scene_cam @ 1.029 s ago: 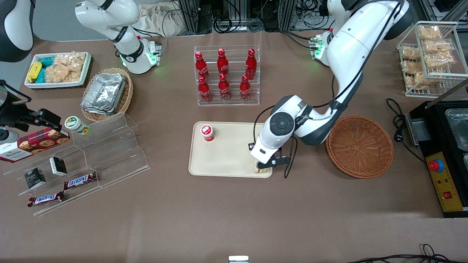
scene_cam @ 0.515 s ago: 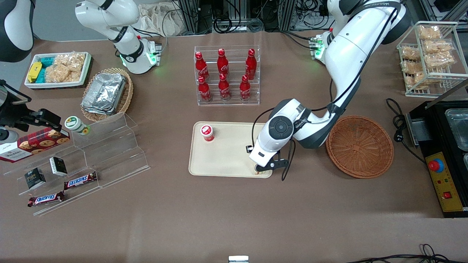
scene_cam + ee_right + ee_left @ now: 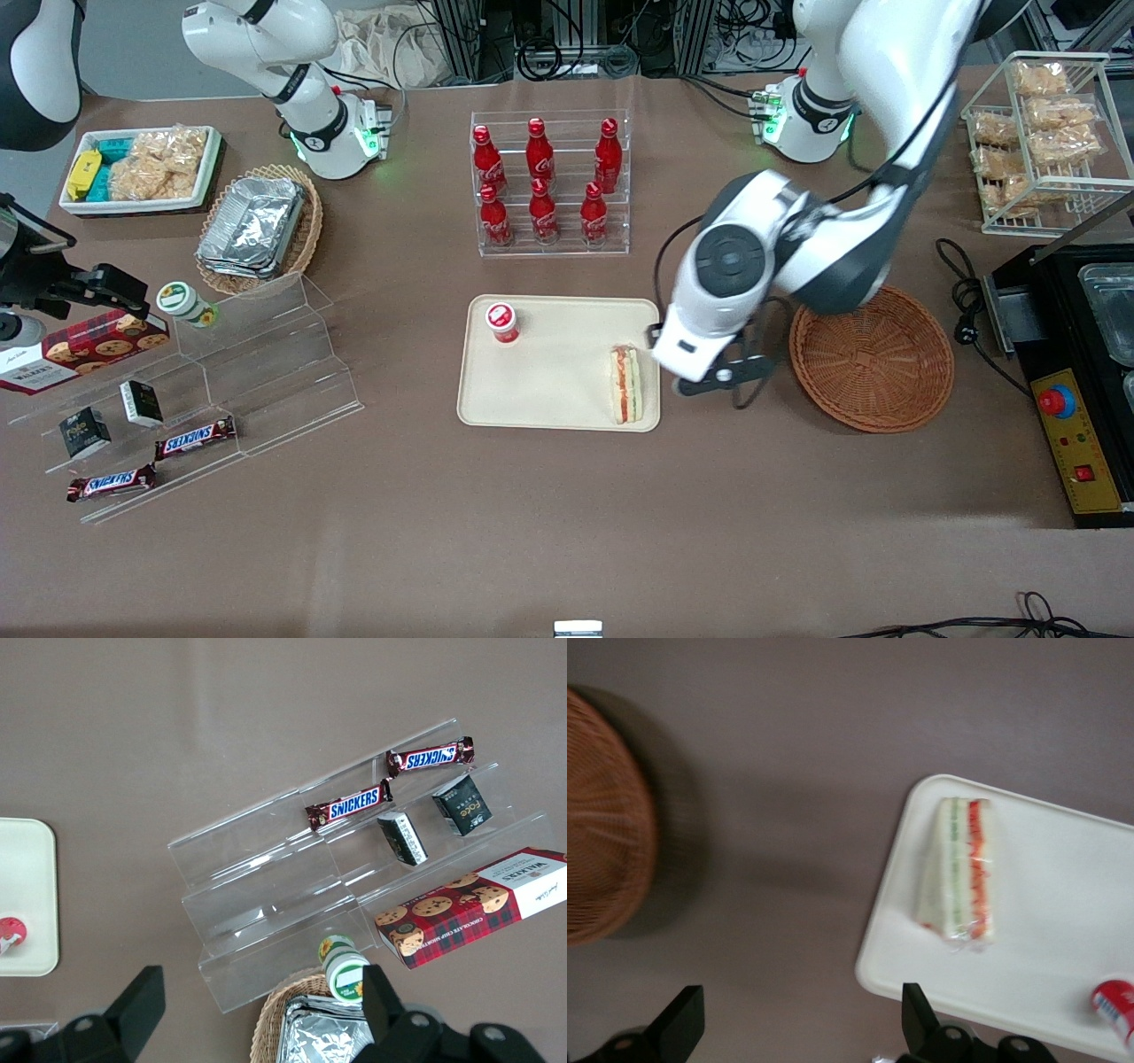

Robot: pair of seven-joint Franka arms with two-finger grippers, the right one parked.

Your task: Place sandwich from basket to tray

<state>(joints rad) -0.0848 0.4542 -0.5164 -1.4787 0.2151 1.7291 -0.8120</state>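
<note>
Your gripper hangs above bare table in the strip between the tray's edge and the basket, with its fingers spread wide and nothing between them. The wrist view shows the two dark fingertips far apart with only tabletop in the gap, so you hold nothing.

From those fingers the sandwich lies sideways toward the parked arm's end of the table, just inside the tray's rim. It rests on the tray, right along the edge that faces the basket, and is apart from your gripper. Its long axis runs along that short tray edge, toward and away from the front camera, with the red and green filling stripe facing up. The wrist view is a little soft, so you cannot be sure whether the wedge lies flat or leans slightly on its wrapper.

The basket sits on the working arm's side of your gripper and looks empty in both views. A small red-capped cup stands at the tray's corner farthest from the sandwich, well apart from it.

Judged from this, the placing looks done. If you adjust anything, approach the sandwich across its narrow width, and mind the rim just beside it.
</note>
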